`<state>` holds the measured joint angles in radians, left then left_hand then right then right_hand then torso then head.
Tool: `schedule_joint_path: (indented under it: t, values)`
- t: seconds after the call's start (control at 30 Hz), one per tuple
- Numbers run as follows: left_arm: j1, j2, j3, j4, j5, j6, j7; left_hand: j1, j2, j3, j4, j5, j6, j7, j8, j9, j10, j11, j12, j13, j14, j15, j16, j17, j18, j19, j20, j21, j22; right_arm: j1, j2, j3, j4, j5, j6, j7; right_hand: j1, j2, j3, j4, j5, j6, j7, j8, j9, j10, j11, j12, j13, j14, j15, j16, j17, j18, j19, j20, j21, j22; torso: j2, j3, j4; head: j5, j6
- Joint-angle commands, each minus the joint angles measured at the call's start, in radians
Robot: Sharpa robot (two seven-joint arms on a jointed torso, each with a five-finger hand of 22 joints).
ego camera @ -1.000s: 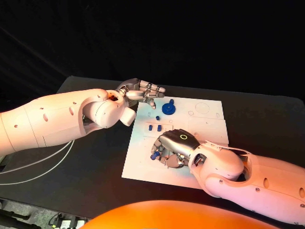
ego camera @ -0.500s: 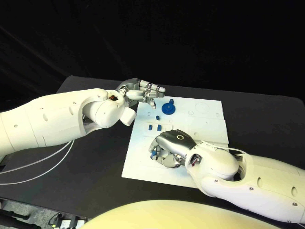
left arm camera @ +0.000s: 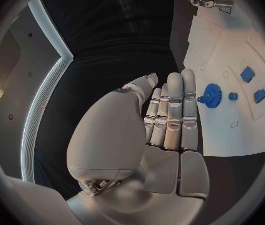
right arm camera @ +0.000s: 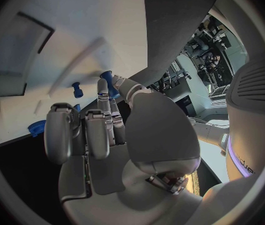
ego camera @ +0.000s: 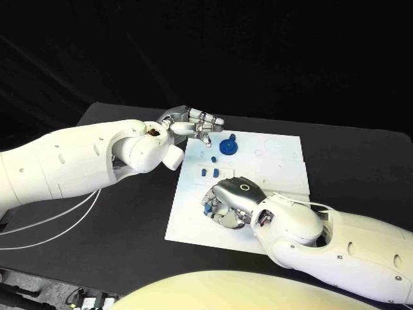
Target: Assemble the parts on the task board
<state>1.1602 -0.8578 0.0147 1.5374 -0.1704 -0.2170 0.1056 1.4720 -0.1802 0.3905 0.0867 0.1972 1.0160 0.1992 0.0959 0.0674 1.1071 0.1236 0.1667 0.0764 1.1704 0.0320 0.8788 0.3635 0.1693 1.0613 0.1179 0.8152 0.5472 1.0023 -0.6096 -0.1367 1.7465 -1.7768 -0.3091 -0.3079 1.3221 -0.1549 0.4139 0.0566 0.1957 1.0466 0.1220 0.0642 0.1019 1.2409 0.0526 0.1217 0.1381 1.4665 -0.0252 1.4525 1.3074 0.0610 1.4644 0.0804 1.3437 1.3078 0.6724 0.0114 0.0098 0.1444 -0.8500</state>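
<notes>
Parts: small blue rigid plastic pieces on the white flat task board (ego camera: 262,169) mid-desk; light, best pinched by their edges. One toothed gear (ego camera: 228,146), two blocks (ego camera: 208,172) visible. Right hand (ego camera: 231,197) pinches a blue peg (right arm camera: 109,82); left hand (ego camera: 193,123) empty, fingers straight together.

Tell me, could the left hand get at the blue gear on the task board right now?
Probably yes. The left hand hovers at the far left corner of the task board, holding nothing, fingers straight. The blue gear lies just beside it with bare board between. The right hand works nearer the robot, out of the way.
</notes>
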Motion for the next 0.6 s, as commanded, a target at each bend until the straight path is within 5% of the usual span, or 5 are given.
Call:
schedule_joint_path:
  t: [0.03,0.2,0.43,0.6]
  values:
    - [0.001,0.002,0.001,0.003,-0.002,0.017,0.002,0.002,0.007,0.0,-0.005,0.001,-0.006,-0.001,0.005,0.0,-0.006,0.0,0.005,-0.001,-0.008,0.002,-0.005,-0.001,0.015,-0.007,-0.001,-0.004,-0.001,-0.001,-0.007,0.0,0.008,-0.014,-0.037,-0.009,-0.019,-0.015,-0.021,0.008,0.004,-0.051,-0.003,-0.004,-0.012,0.006,-0.005,-0.003,0.005,0.052,0.0,-0.002,0.0,-0.007,0.01,-0.001,-0.006,0.131,0.0,0.0005,-0.0001,-0.001,0.001]
    - [0.001,0.001,0.001,0.001,-0.002,0.017,0.003,0.002,0.008,0.0,-0.006,0.001,-0.006,0.0,0.006,0.0,-0.007,0.0,0.006,-0.001,-0.008,0.002,-0.006,-0.002,0.015,-0.008,-0.001,-0.004,-0.001,-0.001,-0.033,0.001,0.036,-0.014,-0.087,-0.003,-0.036,-0.028,-0.067,0.024,-0.014,-0.123,-0.024,-0.002,-0.029,0.01,-0.011,0.004,0.018,0.052,-0.007,-0.003,-0.002,-0.007,0.01,-0.007,-0.01,0.131,0.0,0.0008,-0.0016,-0.005,0.006]
    - [0.001,0.001,0.001,-0.002,-0.003,0.016,0.002,0.001,0.008,0.0,-0.006,0.001,-0.007,0.0,0.006,0.0,-0.007,0.0,0.007,-0.001,-0.008,0.002,-0.006,-0.002,0.015,-0.008,-0.001,-0.004,-0.002,0.021,-0.115,0.015,0.11,0.011,-0.152,0.018,-0.028,-0.037,-0.116,0.028,-0.04,-0.136,-0.027,0.001,-0.031,0.01,-0.013,0.011,0.031,0.054,-0.009,-0.001,0.002,-0.01,0.016,-0.009,0.002,0.139,-0.002,0.0002,-0.0023,-0.021,0.016]
    - [0.001,-0.001,0.001,-0.004,-0.003,0.016,0.003,0.001,0.008,0.0,-0.006,0.001,-0.007,0.0,0.006,0.0,-0.007,0.0,0.007,-0.001,-0.008,0.002,-0.006,-0.002,0.015,-0.008,-0.001,-0.004,-0.002,0.071,-0.223,0.019,0.141,0.229,-0.187,0.049,-0.029,-0.02,-0.152,0.047,-0.03,-0.057,0.011,0.043,-0.013,0.035,0.003,0.031,0.047,0.054,0.001,-0.001,0.002,-0.01,0.015,-0.005,-0.005,0.137,-0.004,-0.0016,-0.0035,-0.046,0.025]
